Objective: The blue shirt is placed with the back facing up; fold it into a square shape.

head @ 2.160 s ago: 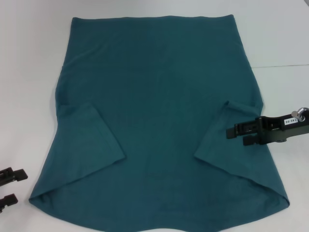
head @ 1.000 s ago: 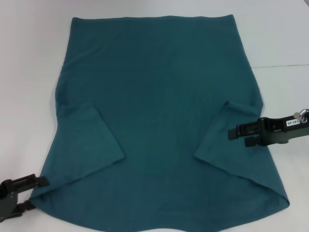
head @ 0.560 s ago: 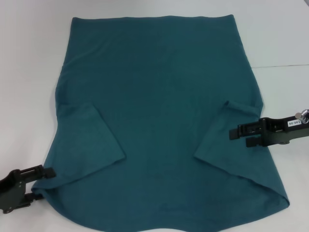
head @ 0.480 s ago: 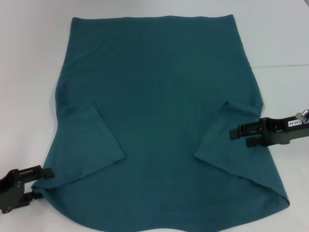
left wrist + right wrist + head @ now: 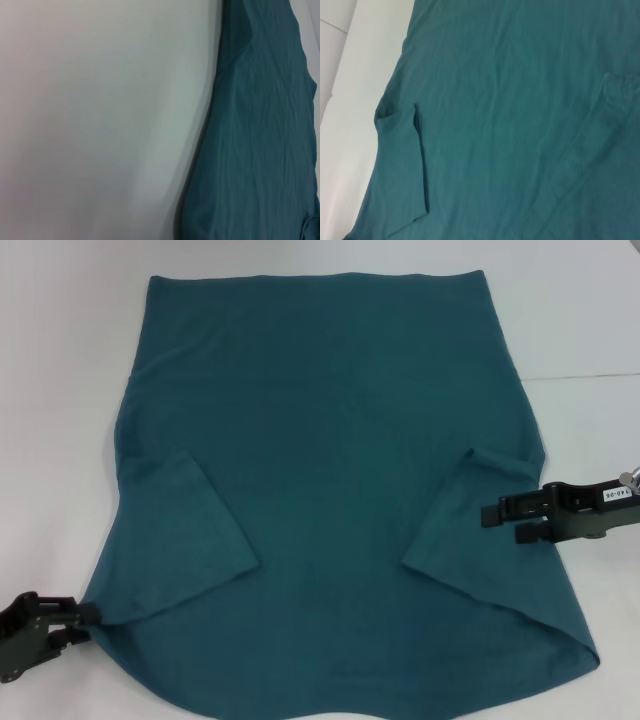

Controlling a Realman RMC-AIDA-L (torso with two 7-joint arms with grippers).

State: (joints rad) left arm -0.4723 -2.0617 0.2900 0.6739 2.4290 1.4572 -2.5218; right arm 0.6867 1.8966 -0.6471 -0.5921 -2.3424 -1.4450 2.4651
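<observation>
Dark teal-blue knit shirt lies flat on white bench, sleeves folded in. Left gripper fingers, slightly parted, reach near-left corner; right gripper fingers gape empty over the right edge. Next: pinch corners.

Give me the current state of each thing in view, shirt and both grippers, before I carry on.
shirt: spread flat on the table, both sleeves folded in over the body, no further fold made.
left gripper: at the shirt's near left corner, fingers open, one above and one below the fabric edge.
right gripper: over the shirt's right edge beside the folded sleeve, fingers open, holding nothing.
</observation>
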